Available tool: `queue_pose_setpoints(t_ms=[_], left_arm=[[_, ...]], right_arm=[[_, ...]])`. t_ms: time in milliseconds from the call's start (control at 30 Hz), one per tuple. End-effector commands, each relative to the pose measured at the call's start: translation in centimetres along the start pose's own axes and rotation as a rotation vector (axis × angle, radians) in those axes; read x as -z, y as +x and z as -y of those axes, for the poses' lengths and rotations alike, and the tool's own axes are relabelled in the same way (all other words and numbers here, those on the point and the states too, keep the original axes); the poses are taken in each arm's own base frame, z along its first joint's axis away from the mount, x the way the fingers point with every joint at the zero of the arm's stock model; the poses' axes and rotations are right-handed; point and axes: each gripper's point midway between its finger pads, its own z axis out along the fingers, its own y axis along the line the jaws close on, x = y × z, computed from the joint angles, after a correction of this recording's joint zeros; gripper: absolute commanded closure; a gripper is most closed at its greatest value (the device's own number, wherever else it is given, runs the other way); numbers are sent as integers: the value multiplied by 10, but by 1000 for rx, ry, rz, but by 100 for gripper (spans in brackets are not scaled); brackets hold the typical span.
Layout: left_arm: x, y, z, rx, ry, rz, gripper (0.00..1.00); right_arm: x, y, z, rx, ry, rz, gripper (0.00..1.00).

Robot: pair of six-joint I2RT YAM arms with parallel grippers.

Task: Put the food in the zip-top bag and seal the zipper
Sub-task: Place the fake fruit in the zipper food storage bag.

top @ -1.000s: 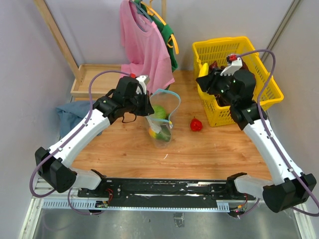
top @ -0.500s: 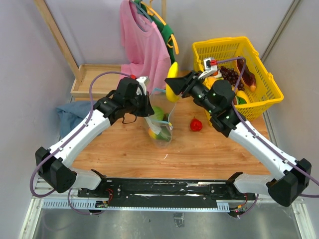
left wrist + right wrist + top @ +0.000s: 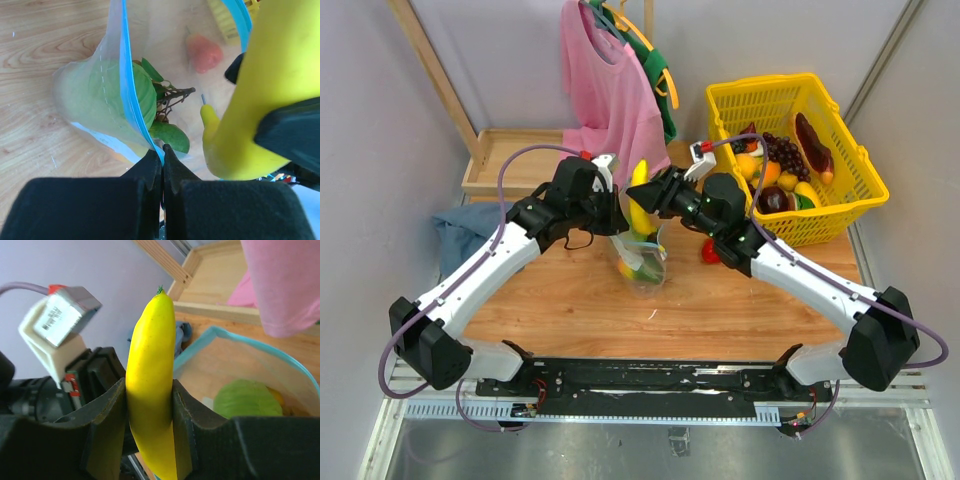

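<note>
Bag (image 3: pixel 642 258) stands mouth-up mid-table (image 3: pixel 740 305), wood top, lilac walls. Shirt (image 3: pixel 610 90) hangs at far edge, cloth (image 3: pixel 455 235) at left edge, basket (image 3: pixel 840 205) of food at far-right corner. Left claw (image 3: pixel 618 218) is clenched on the bag rim. Right claw (image 3: pixel 653 196) grips banana (image 3: pixel 638 198) upright over the mouth. Red fruit (image 3: pixel 709 250) sits just right of bag, partly behind the right arm.

Left wrist: left claw (image 3: pixel 162 159) jaws pinched tight on zipper (image 3: pixel 127 90). Green fruit (image 3: pixel 110 95) inside, banana (image 3: pixel 270 90) tip at the mouth.

Right wrist: right claw (image 3: pixel 149 410) clamps banana (image 3: pixel 150 360) mid-body; bag (image 3: pixel 240 360) gapes open behind, green fruit (image 3: pixel 245 397) at the bottom.
</note>
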Motion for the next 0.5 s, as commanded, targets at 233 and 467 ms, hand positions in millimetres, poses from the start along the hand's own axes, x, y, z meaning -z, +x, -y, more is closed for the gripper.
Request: queue_pose_setpoints(t_ms=[233, 467], left_arm=[[7, -6, 5, 1, 23, 45, 100], [6, -5, 4, 3, 20, 44, 100]], right_arm=[[28, 53, 30, 25, 160, -275, 83], [38, 64, 41, 89, 222, -370, 62]])
